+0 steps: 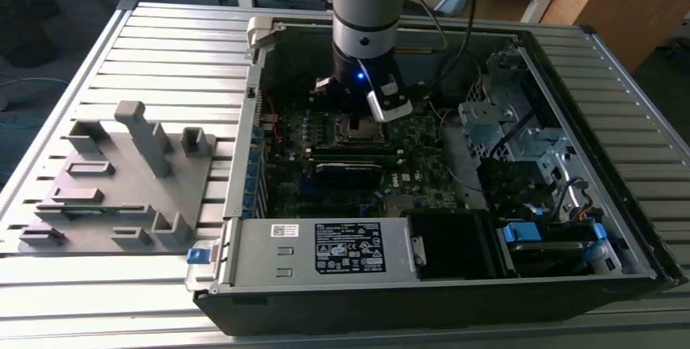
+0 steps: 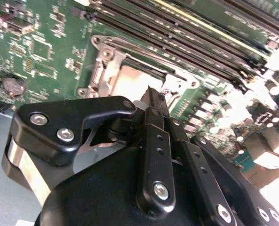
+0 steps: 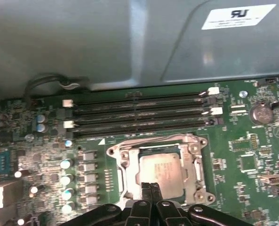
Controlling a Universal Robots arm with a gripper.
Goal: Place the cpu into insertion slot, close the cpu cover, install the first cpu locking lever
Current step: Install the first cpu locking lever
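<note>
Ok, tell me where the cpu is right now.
The cpu sits in its socket on the motherboard, framed by the cpu cover, beside the memory slots, with the gripper at the socket's edge.

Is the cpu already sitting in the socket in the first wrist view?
Yes, the cpu lies flat inside the socket, framed by the cpu cover.

The arm (image 1: 367, 10) came straight down from twelve o'clock in the exterior view, its wrist vertical. The claw (image 3: 150, 189) pointed downward with its two black fingers (image 2: 154, 110) pressed together, tips meeting and nothing between them, as both wrist views showed.
</note>
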